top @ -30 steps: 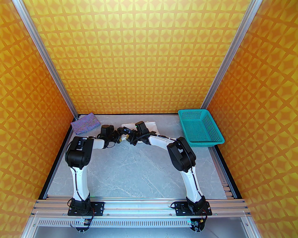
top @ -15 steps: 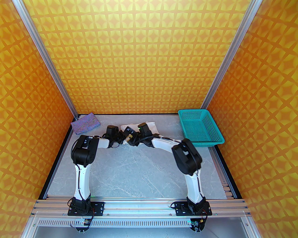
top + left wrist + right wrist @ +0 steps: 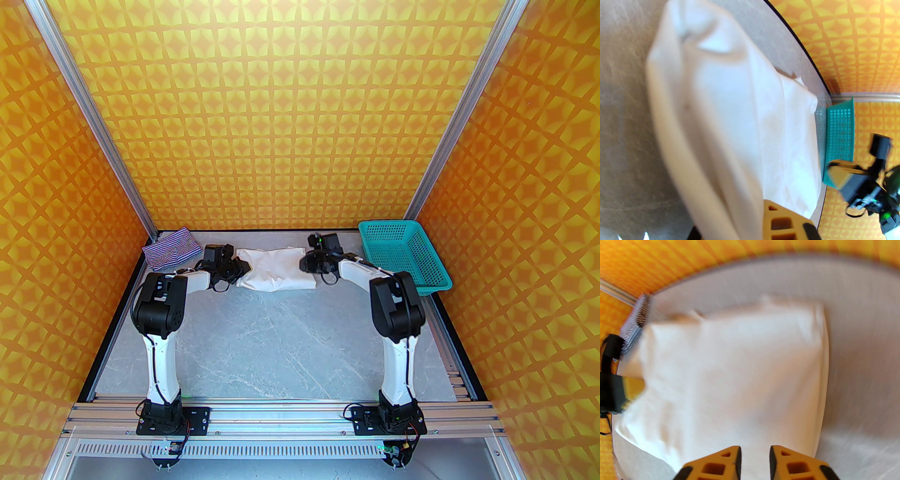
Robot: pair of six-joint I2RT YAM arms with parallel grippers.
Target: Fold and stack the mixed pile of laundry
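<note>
The white cloth point(image 3: 274, 273) lies folded into a rough rectangle at the back middle of the table. My left gripper point(image 3: 243, 270) is at its left edge, shut on a raised fold of the white cloth point(image 3: 731, 112); one yellow finger point(image 3: 781, 220) shows beneath that fold. My right gripper point(image 3: 307, 263) hovers at the cloth's right edge. Its fingers point(image 3: 731, 460) stand slightly apart with nothing between them, the right gripper point(image 3: 755, 451) just above the white cloth point(image 3: 740, 371). The striped garment point(image 3: 171, 248) lies folded in the back left corner, apart from both grippers.
A teal perforated basket point(image 3: 403, 262) stands at the back right, close behind the right arm's elbow. Patterned orange walls close off the back and both sides. The grey table point(image 3: 290, 347) stretches bare from the cloth to the arm bases.
The two grippers were together over the cloth's middle. The right one has let go and swung to the cloth's right edge; the left closed and pulled left, leaving the cloth uncovered.
</note>
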